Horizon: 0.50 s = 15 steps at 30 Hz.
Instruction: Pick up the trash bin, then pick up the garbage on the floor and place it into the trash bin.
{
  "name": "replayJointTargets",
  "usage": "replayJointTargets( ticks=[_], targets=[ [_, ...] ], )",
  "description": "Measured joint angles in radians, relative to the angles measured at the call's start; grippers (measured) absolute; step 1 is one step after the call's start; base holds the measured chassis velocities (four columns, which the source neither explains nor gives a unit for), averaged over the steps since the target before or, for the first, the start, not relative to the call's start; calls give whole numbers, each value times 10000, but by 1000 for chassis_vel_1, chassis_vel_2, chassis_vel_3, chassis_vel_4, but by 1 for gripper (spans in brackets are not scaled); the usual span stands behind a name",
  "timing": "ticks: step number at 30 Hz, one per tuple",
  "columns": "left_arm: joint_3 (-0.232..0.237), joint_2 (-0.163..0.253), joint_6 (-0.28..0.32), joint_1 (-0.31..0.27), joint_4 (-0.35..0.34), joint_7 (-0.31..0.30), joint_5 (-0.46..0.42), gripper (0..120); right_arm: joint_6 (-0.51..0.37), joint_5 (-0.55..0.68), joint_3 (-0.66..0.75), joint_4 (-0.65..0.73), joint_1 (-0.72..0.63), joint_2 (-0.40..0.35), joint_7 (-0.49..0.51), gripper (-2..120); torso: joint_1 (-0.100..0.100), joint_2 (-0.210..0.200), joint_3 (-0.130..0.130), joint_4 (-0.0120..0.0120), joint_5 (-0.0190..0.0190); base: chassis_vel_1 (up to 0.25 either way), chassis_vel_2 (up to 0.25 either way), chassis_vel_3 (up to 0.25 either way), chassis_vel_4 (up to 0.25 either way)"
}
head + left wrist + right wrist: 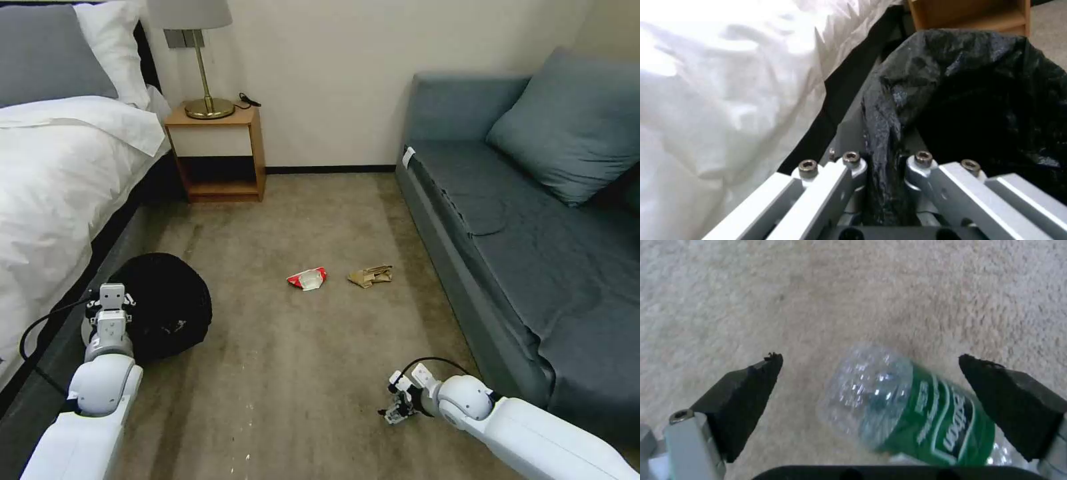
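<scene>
The right pincer (871, 373) hangs low over the carpet (300, 373) with its two black pads (742, 396) spread wide, a clear bottle with a green label (907, 406) lying on the floor between them, touching neither that can be seen. In the head view that pincer (398, 408) sits near the foot of the grey sofa (533, 253). The left pincer (884, 160) is clamped on the black-bagged rim of the trash bin (978, 100), a fold of glossy bag pinched between its metal fingers (849, 166); the bin (163, 303) stands beside the white bed (60, 187). Farther out on the carpet lie a red-and-white paper scrap (308, 278) and, just beside it, a tan paper scrap (371, 275).
</scene>
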Motion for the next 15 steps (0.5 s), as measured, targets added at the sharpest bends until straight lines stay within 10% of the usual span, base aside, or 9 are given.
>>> replayJointTargets(
  ticks=[15],
  targets=[
    [71, 16, 120, -174, 141, 109, 42, 4, -295, -328, 128, 961, -357, -954, -289, 100, 0, 1, 0, -1, -1, 0, 0, 0, 0]
  ],
)
